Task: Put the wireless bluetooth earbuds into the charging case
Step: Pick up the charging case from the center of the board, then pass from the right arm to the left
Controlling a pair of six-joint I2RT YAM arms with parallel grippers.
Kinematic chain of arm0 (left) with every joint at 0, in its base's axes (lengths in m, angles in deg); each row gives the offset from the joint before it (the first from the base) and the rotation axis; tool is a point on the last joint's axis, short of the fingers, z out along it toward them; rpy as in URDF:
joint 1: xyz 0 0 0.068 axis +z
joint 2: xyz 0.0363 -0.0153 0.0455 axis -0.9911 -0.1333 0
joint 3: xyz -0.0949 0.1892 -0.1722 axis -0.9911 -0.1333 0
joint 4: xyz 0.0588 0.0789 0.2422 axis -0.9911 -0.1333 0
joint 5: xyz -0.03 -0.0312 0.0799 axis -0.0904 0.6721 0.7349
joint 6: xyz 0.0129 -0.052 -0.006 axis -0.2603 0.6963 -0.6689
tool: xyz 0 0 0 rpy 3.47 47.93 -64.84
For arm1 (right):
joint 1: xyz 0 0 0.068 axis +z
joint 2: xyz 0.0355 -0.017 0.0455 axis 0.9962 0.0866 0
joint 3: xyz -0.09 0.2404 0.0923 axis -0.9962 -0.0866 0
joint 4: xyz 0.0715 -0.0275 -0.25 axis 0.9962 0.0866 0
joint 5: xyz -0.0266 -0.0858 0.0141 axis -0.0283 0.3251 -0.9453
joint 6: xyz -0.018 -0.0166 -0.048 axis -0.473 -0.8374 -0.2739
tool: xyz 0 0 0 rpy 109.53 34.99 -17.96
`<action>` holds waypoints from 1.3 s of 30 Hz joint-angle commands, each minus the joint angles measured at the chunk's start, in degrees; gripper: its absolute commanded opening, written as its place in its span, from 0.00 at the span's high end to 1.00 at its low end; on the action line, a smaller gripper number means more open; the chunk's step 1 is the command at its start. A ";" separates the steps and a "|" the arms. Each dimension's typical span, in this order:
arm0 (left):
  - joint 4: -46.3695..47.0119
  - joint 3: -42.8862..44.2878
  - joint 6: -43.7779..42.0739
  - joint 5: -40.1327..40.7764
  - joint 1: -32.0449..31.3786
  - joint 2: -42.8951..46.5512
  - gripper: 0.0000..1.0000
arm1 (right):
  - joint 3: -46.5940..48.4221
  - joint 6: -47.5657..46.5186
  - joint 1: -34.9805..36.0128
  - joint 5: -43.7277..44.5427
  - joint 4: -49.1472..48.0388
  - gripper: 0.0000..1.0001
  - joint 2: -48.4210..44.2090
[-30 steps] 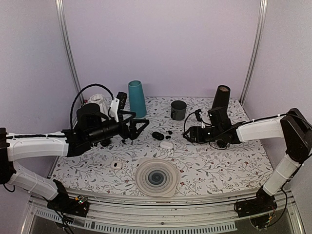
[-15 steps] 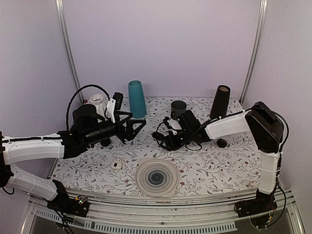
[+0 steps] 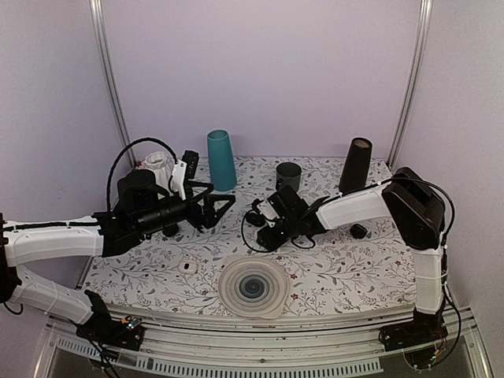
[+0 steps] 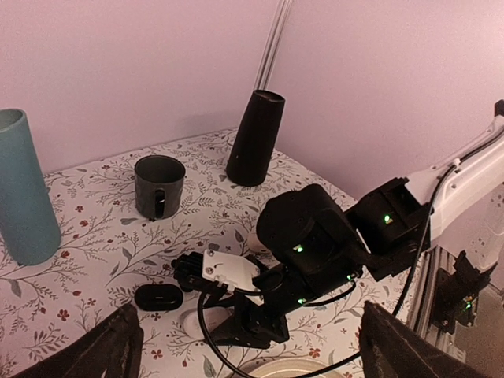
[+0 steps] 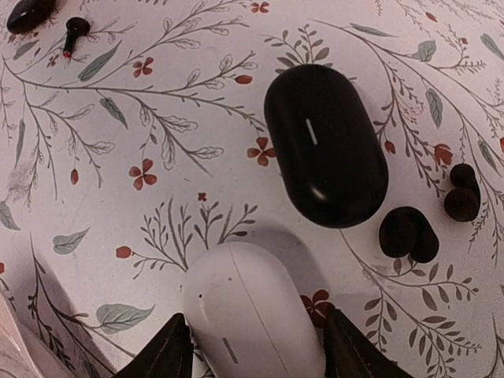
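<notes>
In the right wrist view a white charging case [image 5: 252,315] lies shut on the flowered table, and my right gripper [image 5: 256,346] has a finger against each of its long sides. Just beyond it lies a shut black charging case [image 5: 325,146], with two black earbuds [image 5: 408,235] [image 5: 461,193] to its right. In the top view the right gripper [image 3: 268,234] is low at mid table and covers the white case. My left gripper [image 3: 220,206] hovers open to the left, holding nothing. Its camera looks onto the right gripper, the black case [image 4: 157,297] and the white case [image 4: 193,321].
A teal cup [image 3: 221,160], a dark mug [image 3: 288,177] and a tall black cup [image 3: 356,165] stand along the back. A round ribbed dish [image 3: 253,287] lies near the front edge. A small white object [image 3: 187,267] is left of it. Another small black piece [image 5: 75,30] lies farther off.
The right arm swung left from the black cup to the cases and lowered over the white one, its jaws narrowing onto it. The left gripper drew back slightly and stayed open.
</notes>
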 commanded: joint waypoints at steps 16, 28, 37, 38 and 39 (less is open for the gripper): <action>3.78 -0.24 15.75 -2.99 3.62 -2.51 0.07 | -5.18 -0.48 0.46 1.70 -5.60 0.73 -9.59; 2.08 5.73 24.90 -11.55 6.62 -9.11 0.22 | -13.64 0.60 1.04 0.39 -12.34 0.73 -25.62; 4.02 11.14 29.70 -20.51 6.21 -15.93 0.34 | -14.04 -2.18 6.88 8.63 -14.14 0.73 -30.62; 3.94 11.46 29.88 -20.84 6.17 -16.20 0.35 | -13.88 -2.66 7.45 9.69 -14.29 0.73 -30.74; 4.06 11.70 30.04 -21.27 6.09 -16.46 0.35 | -13.76 -3.04 7.82 10.65 -14.34 0.73 -30.81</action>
